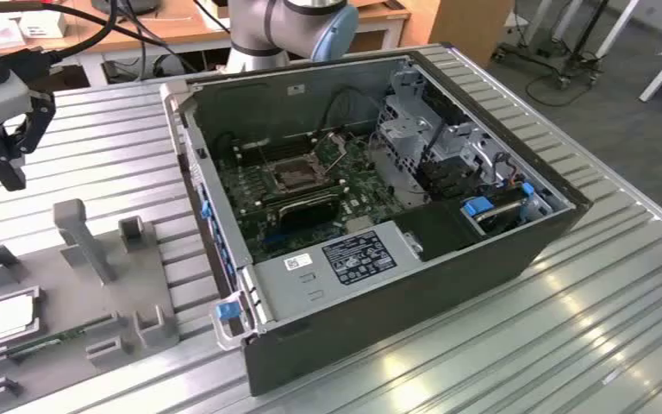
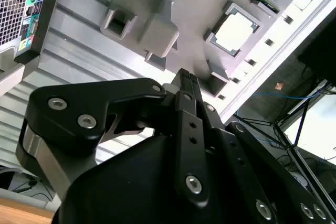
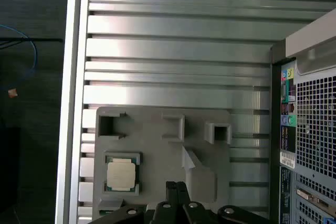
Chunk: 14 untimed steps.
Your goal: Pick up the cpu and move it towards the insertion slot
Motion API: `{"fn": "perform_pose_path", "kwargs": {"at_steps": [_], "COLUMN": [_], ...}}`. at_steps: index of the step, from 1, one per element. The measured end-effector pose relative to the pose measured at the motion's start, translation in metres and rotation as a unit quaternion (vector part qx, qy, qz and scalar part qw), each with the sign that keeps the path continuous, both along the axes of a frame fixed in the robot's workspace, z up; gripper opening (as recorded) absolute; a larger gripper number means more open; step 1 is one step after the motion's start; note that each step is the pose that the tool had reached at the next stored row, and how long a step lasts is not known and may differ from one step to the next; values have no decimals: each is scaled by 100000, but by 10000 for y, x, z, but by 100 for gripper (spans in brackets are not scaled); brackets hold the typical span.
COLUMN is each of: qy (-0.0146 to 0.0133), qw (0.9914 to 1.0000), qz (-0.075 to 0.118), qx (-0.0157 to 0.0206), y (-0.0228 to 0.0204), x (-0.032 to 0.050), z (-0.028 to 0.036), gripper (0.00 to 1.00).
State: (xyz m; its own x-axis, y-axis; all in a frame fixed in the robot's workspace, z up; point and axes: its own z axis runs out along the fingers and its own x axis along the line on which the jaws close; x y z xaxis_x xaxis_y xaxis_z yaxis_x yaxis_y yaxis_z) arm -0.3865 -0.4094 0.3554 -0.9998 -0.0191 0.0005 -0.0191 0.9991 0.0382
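so this is the reach step as far as i can tell, nothing's been picked up yet. the gripper (image 1: 11,178) hangs above the counter (image 1: 113,147) at the exterior view's left, clear of the grey tray (image 1: 135,276), and its fingers (image 3: 171,188) are pressed together with nothing between them.

the cpu (image 1: 9,317) sits in a square recess at the tray's corner, well apart from the insertion slot (image 1: 296,177), which is over on the green board (image 1: 365,185) inside the open pc case (image 1: 423,293). in both wrist views the chip (image 3: 122,174) isn't lined up under the fingertips, it's off to one side of them.

orientation: it lies flat, silvery lid up. it's basically square, so there's no real long axis, and its sides run parallel to the tray's edges.

my guess is a grab calls for the fingers spread wider than the chip, centred over it and squared to two opposite sides, since the recess walls hug it closely.
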Motion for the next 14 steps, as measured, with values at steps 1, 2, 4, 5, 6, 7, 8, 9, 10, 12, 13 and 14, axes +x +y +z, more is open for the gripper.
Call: {"fn": "perform_pose_path", "kwargs": {"at_steps": [1, 2, 4, 5, 6, 7, 8, 9, 10, 12, 13, 14], "qy": [0, -1, 1, -1, -1, -2, 0, -1, 0, 2, 10, 3], "qw": [100000, 100000, 100000, 100000, 100000, 100000, 100000, 100000, 100000, 100000, 100000, 100000], "qz": [-1, 0, -1, 0, 0, 0, 0, 2, -1, -2, -3, -6], "qx": [0, -1, 0, 0, 0, 0, 1, 0, -1, -2, -8, -2], "y": [0, 0, 0, 0, 0, 0, 0, 0, 0, 0, 0, 0], "x": [0, 0, 0, 0, 0, 0, 0, 0, 0, -1, -6, -15], "z": [0, 0, 0, 0, 0, 0, 0, 0, 0, 0, 1, 0], "gripper": [11, 11, 11, 11, 11, 11, 11, 11, 11, 11, 11, 11]}}
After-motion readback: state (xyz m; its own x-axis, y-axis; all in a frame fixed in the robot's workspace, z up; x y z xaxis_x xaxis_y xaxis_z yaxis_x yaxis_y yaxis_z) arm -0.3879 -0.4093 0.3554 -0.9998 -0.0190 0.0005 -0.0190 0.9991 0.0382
